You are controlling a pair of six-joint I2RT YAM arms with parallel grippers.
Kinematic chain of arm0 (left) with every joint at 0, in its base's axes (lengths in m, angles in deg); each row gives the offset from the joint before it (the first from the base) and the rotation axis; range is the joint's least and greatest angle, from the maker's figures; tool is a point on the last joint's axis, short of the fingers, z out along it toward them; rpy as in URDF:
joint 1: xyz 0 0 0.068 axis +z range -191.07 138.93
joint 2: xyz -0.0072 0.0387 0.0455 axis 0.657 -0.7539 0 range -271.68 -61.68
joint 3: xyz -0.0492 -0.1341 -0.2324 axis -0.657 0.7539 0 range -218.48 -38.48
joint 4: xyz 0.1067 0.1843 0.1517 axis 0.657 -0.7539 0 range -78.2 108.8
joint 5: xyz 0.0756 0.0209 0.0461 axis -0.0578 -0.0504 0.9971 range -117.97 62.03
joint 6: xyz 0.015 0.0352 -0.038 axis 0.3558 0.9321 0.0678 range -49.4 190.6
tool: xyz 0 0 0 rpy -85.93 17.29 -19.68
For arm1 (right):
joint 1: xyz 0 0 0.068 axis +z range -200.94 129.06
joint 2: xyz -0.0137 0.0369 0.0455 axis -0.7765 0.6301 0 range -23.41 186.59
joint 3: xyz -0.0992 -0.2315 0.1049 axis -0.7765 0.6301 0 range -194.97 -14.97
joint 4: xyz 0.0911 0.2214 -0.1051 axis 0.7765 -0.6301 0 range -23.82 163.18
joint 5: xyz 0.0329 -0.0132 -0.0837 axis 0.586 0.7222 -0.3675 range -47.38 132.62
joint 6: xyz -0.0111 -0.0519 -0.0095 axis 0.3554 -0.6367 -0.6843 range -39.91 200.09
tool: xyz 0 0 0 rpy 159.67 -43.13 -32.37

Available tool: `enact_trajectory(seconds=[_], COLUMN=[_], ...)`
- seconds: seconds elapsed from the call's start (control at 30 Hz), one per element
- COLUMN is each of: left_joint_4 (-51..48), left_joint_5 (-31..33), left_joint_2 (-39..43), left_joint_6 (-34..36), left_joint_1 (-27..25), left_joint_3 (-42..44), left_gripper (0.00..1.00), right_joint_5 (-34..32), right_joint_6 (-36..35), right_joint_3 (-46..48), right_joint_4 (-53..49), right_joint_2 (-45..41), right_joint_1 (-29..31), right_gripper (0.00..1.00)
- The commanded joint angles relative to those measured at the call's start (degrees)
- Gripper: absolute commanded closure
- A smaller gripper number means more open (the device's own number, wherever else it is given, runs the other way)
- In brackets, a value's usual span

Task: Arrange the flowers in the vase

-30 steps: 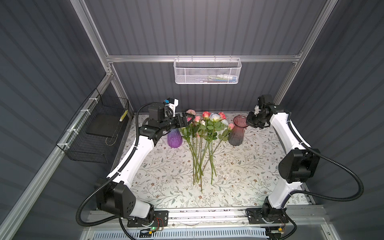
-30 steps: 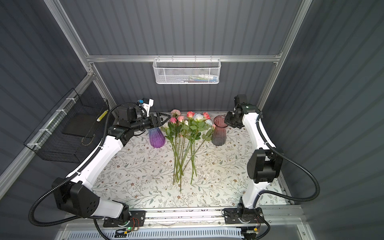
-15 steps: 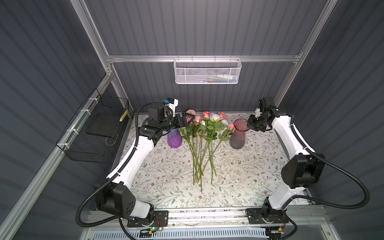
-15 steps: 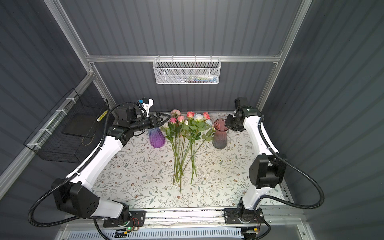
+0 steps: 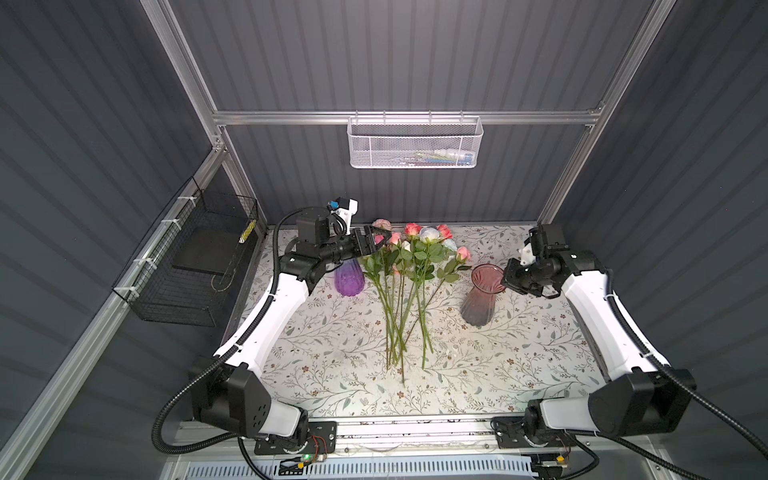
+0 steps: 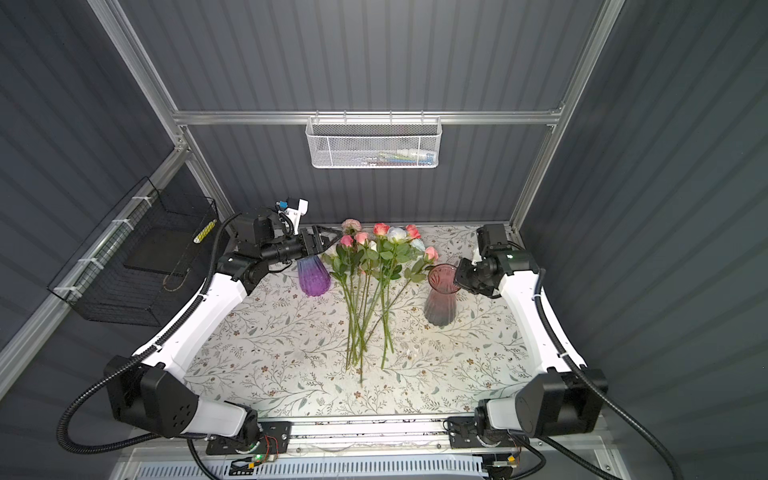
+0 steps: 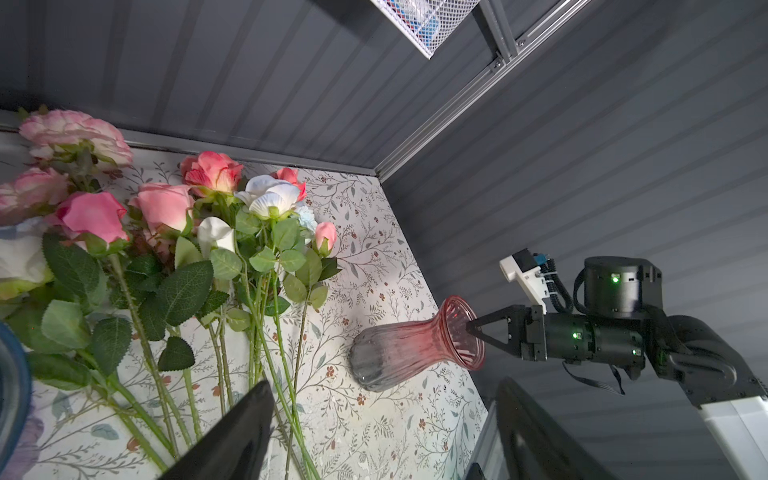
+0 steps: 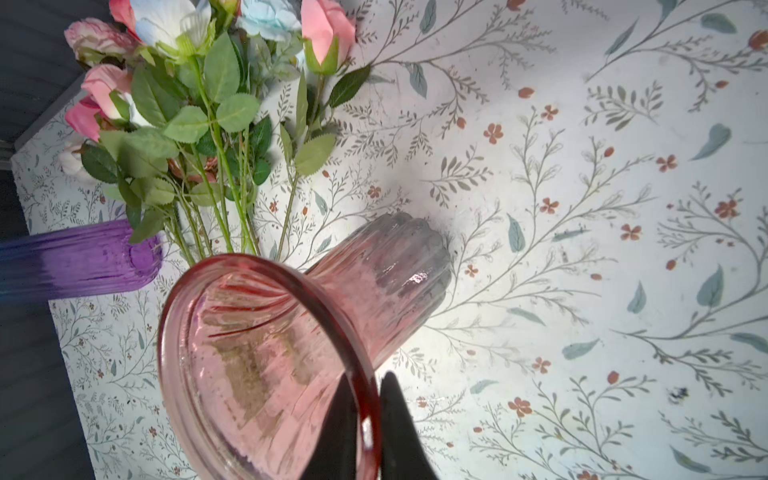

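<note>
Nearest the front rail, on the white tabletop printed with leaves and sprigs point(image 5: 332, 353), the cut ends of the thin green stems lie bunched together. The long-stemmed pink, coral, white and pale blue flowers point(image 5: 419, 257) lie flat along the table's middle, blooms fanned toward the back wall, none in a vase yet.

Just beside the bunch, on the right arm's side, stands the ribbed pink-to-grey glass vase with a flared mouth point(image 5: 482, 295). The right gripper point(image 8: 370, 399) is pinched onto its rim, one finger inside the mouth and one outside, probably to steady it or drag it nearer the stems. Whether the base sits fully flat I cannot tell.

Farther back on the other side, the ribbed purple glass vase point(image 5: 350, 278) stands just beside the leaves, untended. Above it the left gripper point(image 5: 382, 240) hangs with jaws spread wide and empty, pointed at the pink blooms, seemingly lined up to take a stem near its head. Beyond, a white mesh basket point(image 5: 413, 145) hangs on the back wall.
</note>
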Motion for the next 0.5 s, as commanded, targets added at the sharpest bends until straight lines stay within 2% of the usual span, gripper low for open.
enact_trajectory(seconds=[0.0,0.2,0.23,0.3,0.47], left_joint_4=[1.96,2.36,2.68,2.93,2.84], left_joint_5=[-3.12,-3.78,-3.79,-3.82,-4.25], left_joint_2=[-0.86,-0.03,0.34,0.96,0.75], left_joint_6=[-1.74,-1.49,-1.37,-0.9,-0.11], left_joint_1=[-1.04,-2.0,-2.11,-2.48,-3.3], left_joint_3=[0.15,0.17,0.4,0.52,0.43], left_gripper=[0.16,0.16,0.15,0.15,0.13], right_joint_5=[1.55,0.81,1.19,0.73,-0.26], right_joint_6=[0.42,0.31,0.24,0.14,-0.44], right_joint_3=[2.23,5.79,5.83,5.56,4.15], right_joint_4=[-1.44,-1.42,-1.33,-1.38,-2.43], right_joint_2=[-2.57,-5.77,-5.79,-5.79,-6.04], right_joint_1=[1.67,2.44,2.58,2.89,3.0], right_gripper=[1.0,1.0,0.98,0.87,0.74])
